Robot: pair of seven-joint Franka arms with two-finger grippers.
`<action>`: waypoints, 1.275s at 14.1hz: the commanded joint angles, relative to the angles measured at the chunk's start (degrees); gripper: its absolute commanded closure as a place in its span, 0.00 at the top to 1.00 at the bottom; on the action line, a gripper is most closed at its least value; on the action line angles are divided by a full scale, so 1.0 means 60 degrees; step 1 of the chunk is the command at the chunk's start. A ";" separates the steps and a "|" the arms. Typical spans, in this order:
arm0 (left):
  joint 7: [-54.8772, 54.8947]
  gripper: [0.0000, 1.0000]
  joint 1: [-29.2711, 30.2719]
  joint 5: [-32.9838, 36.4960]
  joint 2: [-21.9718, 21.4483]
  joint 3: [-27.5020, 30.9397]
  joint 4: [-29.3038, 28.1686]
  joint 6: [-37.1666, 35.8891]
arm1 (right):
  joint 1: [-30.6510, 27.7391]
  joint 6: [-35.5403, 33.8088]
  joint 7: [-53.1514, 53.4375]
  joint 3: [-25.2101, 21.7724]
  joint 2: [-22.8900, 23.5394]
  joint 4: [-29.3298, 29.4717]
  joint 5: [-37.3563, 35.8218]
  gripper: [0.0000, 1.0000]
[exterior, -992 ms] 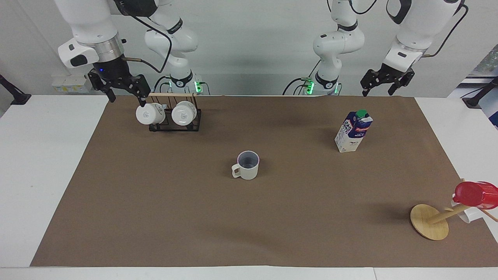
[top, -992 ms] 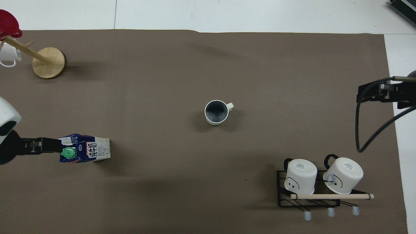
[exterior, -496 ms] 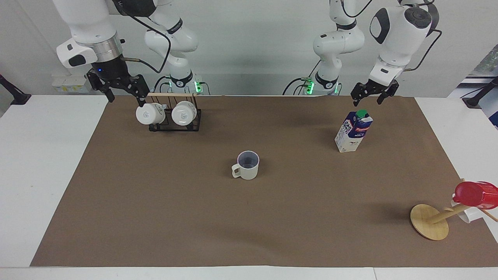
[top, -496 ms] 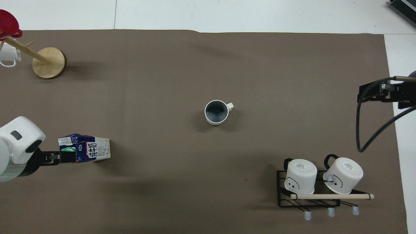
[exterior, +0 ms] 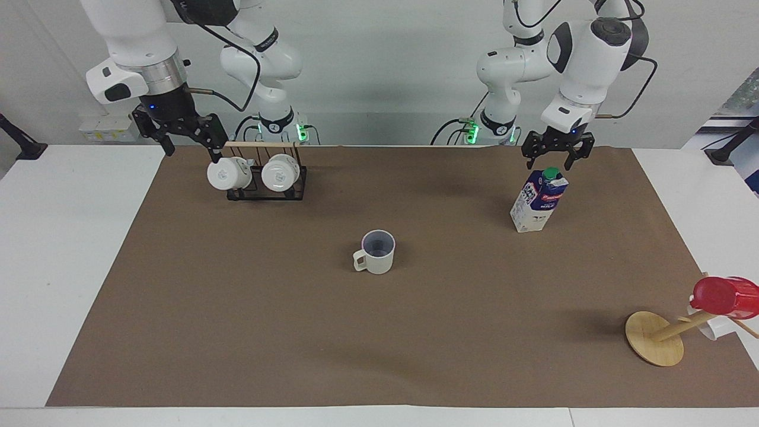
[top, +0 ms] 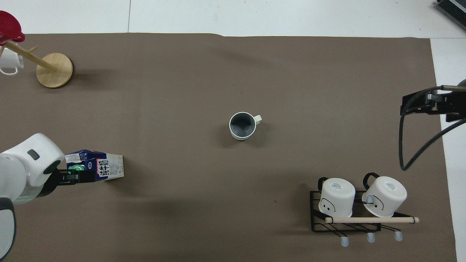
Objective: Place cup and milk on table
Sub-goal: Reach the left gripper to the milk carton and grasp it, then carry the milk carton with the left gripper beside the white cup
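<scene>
Milk (exterior: 538,200): blue-and-cream carton, green cap, upright toward the left arm's end. Left gripper (exterior: 556,155) open, empty, above cap, partly hiding it overhead. Cup (exterior: 377,252) upright mid-table (exterior: 450,308). Right gripper (exterior: 190,137) open, waiting high beside rack (exterior: 265,182).

Milk (top: 95,168): only item carrying print. Overhead view shows a white panel on its side with large dark characters running along the carton's length; they look like East Asian script, not legible enough to transcribe. A smaller white label with fine print sits on the top slope beside the green cap; unreadable.

Same milk carton (exterior: 538,200) in the facing view: red label band with white lettering on the blue upper part, a short dark word on the cream lower part; neither can be made out.

White mugs (top: 336,197): drawn face marks, no text.
</scene>
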 commanded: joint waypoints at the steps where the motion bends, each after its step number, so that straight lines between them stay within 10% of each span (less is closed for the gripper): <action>1: 0.0654 1.00 0.0008 0.0201 -0.0242 0.0079 -0.0422 0.0547 | -0.0102 -0.0108 -0.0236 -0.0003 0.0026 0.0086 0.0215 1.00; 7: 0.0654 1.00 0.0111 0.0216 -0.0052 0.0079 -0.1156 0.1778 | -0.0102 -0.0064 -0.0265 -0.0003 0.0026 0.0086 0.0215 1.00; 13: 0.0654 0.42 0.0243 0.0216 0.0256 0.0079 -0.0878 0.1691 | -0.0102 -0.0050 -0.0265 -0.0003 0.0026 0.0086 0.0215 1.00; 18: 0.0159 0.33 0.0170 0.0216 0.0591 0.0079 -0.0280 0.1356 | -0.0102 -0.0064 -0.0265 -0.0003 0.0026 0.0086 0.0215 1.00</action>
